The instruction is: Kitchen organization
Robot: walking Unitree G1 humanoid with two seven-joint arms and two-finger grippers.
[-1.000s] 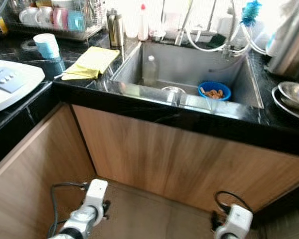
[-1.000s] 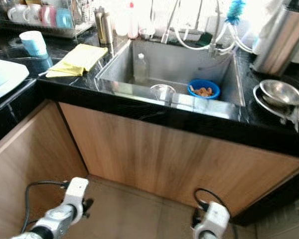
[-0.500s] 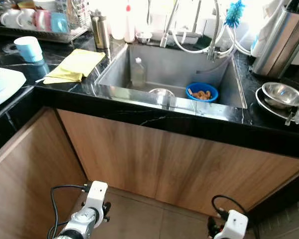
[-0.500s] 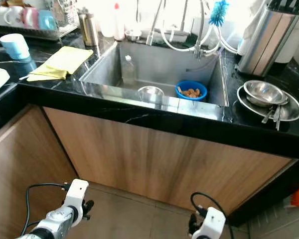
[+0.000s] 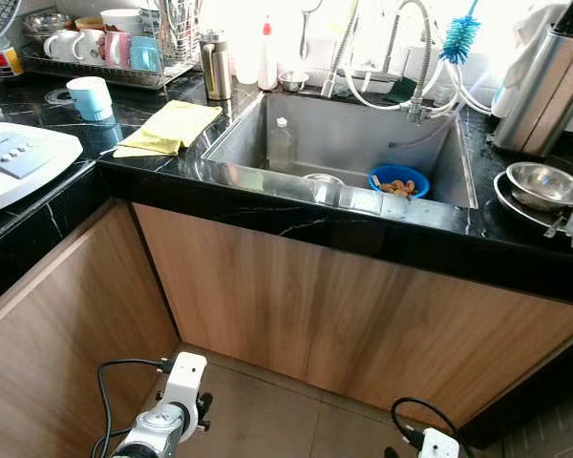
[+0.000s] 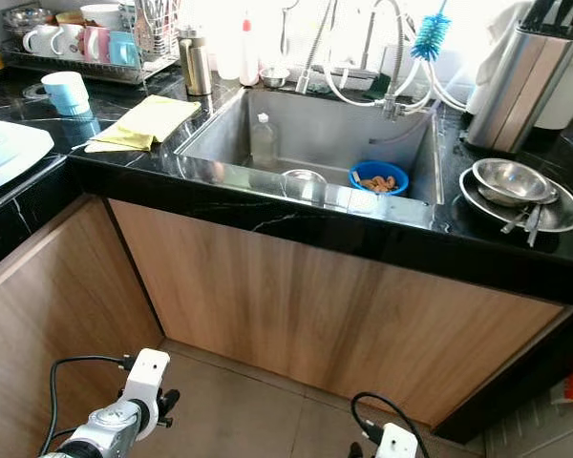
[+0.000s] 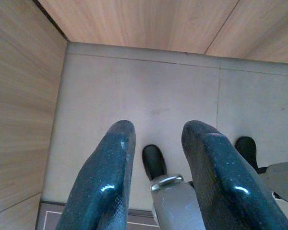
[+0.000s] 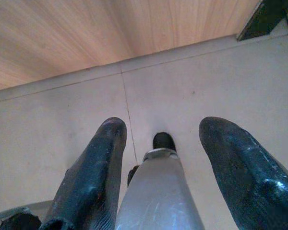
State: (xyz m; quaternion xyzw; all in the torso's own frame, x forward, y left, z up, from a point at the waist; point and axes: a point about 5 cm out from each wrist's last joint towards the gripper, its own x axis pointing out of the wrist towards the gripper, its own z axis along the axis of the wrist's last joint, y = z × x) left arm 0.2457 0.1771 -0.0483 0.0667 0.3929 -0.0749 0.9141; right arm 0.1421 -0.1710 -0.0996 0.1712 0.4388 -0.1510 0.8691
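Note:
A steel sink [image 5: 439, 167] is set in a black counter [image 5: 267, 205] ahead of me. Inside it stand a clear bottle [image 5: 281, 143], a small steel bowl [image 5: 322, 181] and a blue bowl [image 5: 398, 181] with orange-brown food. A yellow cloth [image 5: 172, 129] lies left of the sink, near a light blue cup [image 5: 90, 97]. Both arms hang low in front of the wooden cabinet. My left gripper [image 7: 156, 139] is open over the floor tiles. My right gripper [image 8: 163, 134] is open as well, holding nothing.
A dish rack [image 5: 105, 48] with mugs stands at the back left, a white appliance [image 5: 19, 162] on the side counter. Steel bowls on a plate [image 5: 544, 186] and a steel knife block [image 5: 544, 91] sit right of the sink. A blue brush [image 5: 458, 33] hangs by the tap.
The whole picture has shifted and the counter looks farther away, so the camera has moved. The things on the counter stay put and both arms still hang down.

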